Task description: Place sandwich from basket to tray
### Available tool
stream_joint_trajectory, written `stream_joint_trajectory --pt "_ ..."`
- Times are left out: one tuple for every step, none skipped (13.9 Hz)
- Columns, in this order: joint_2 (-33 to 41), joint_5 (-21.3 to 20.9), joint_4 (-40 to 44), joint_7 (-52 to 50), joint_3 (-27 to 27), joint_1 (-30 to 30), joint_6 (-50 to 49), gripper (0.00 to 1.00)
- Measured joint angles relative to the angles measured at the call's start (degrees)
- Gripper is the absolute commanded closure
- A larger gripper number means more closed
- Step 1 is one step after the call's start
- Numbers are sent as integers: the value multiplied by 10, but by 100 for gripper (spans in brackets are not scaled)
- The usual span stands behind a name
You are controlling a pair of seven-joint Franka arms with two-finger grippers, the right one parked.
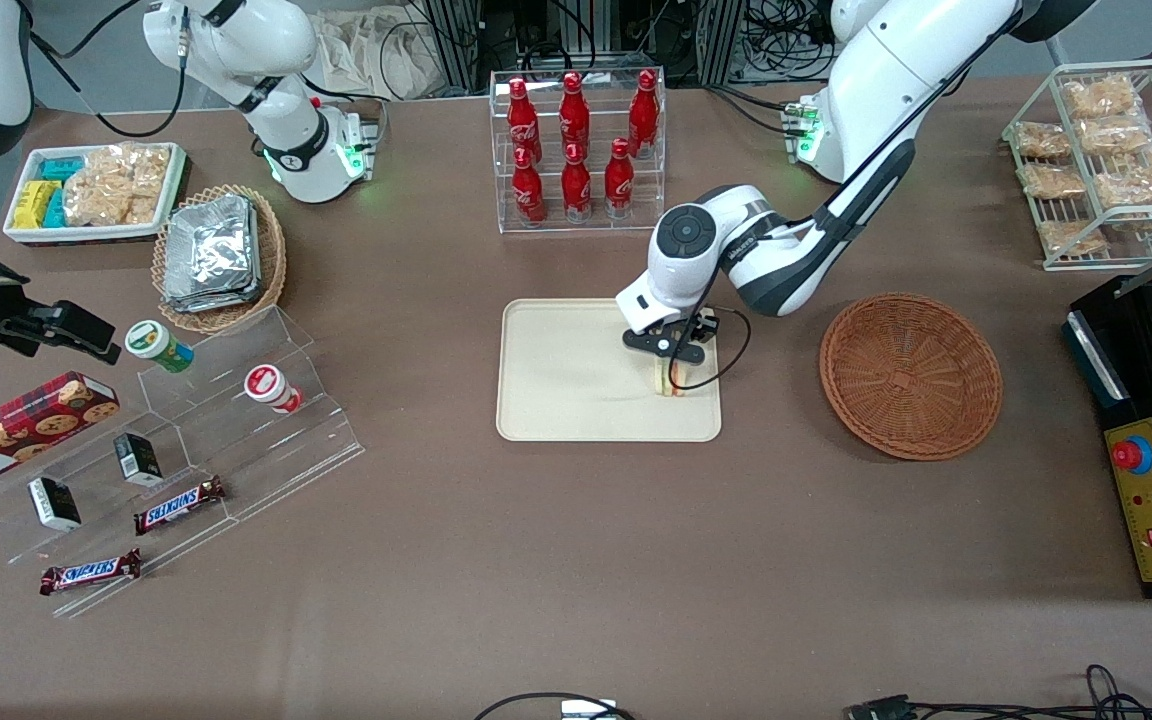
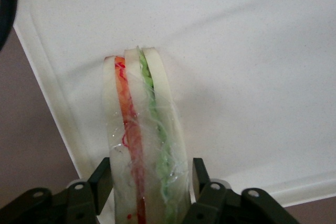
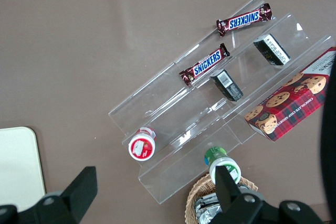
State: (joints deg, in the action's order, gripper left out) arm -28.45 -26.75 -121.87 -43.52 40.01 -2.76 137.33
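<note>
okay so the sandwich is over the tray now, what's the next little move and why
Probably open the fingers and let go: the gripper holds the sandwich upright with its edge apparently down on the tray, and the basket is empty.

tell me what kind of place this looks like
Probably a robot lab's mock snack shop: cola bottles in a clear rack, Snickers bars on acrylic steps, and the end effector holding a sandwich over a tray.

front view overlooks the table; wrist views close, sharing the tray (image 1: pixel 576 400).
</note>
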Motion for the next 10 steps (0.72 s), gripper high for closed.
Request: stream_joint_trajectory --pt "0 0 4 -1 0 1 -3 0" --pt "0 0 11 -2 -1 1 -9 0" --pt "0 0 23 -4 -1 2 -24 0" --pt "0 0 42 -5 -1 2 -50 0" --pt "1 1 65 -6 -1 3 -77 0" --pt "1 4 89 -6 -1 3 -101 0" --pt "2 13 114 -7 -1 4 -119 0" --pt "2 22 138 -8 -2 5 -134 0" --pt "3 28 162 -9 -2 12 -153 0" --pt "3 32 184 -9 -2 20 -172 0"
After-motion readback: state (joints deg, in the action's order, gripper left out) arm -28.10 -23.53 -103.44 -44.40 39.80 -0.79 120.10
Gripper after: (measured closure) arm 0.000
